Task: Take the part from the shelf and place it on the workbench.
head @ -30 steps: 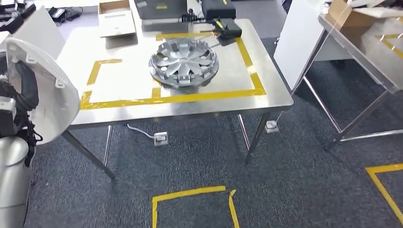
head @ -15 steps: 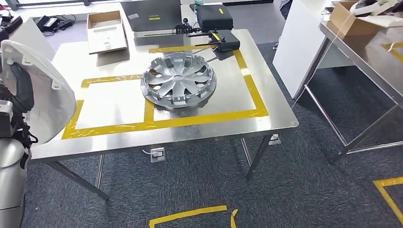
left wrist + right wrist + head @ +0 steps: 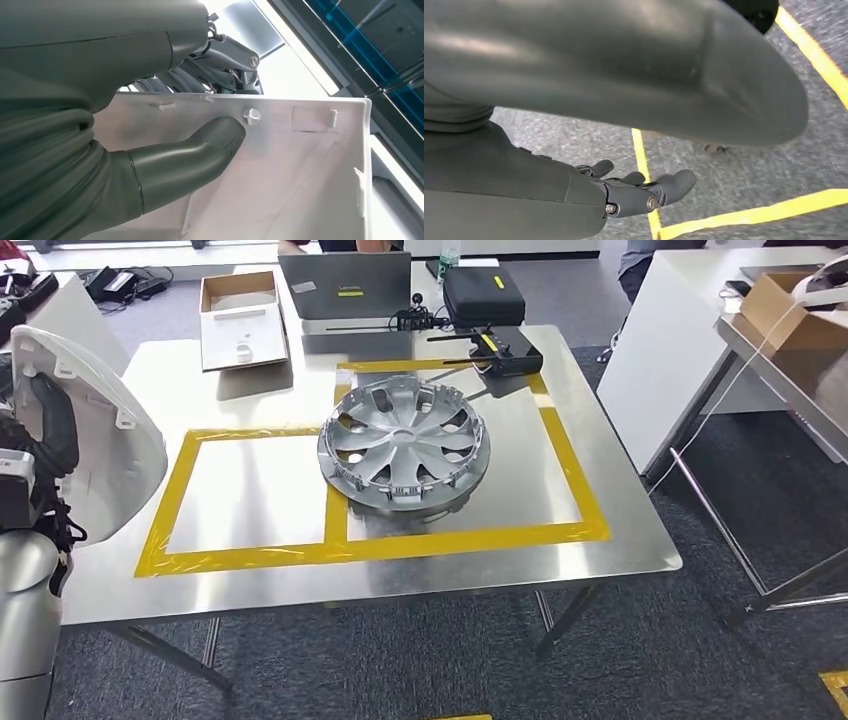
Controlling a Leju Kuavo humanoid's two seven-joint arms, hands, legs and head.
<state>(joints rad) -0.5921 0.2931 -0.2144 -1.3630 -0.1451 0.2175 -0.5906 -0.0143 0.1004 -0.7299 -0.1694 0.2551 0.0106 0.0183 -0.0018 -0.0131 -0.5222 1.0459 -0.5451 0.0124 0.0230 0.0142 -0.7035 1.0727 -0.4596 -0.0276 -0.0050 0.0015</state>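
My left hand (image 3: 42, 435) holds a large white curved plastic part (image 3: 115, 445) upright at the left edge of the head view, beside the steel workbench (image 3: 620, 540). In the left wrist view the thumb (image 3: 200, 145) presses on the part's inner face (image 3: 285, 180), which carries small clips. Yellow tape marks two adjoining rectangles on the bench. The left rectangle (image 3: 250, 490) is bare steel, and a silver wheel cover (image 3: 404, 453) lies in the right one. My right hand (image 3: 639, 192) hangs over the carpet with its fingers apart and nothing in them.
At the bench's far edge lie an open cardboard box (image 3: 238, 318), a laptop (image 3: 345, 288), a black case (image 3: 483, 295) and a black device with an antenna (image 3: 508, 348). A second steel table (image 3: 790, 370) stands to the right. Yellow tape (image 3: 744, 215) marks the carpet.
The whole view has shifted: the camera has come closer to the workbench, which now looms larger and lower in the picture. The white part stays in my left hand.
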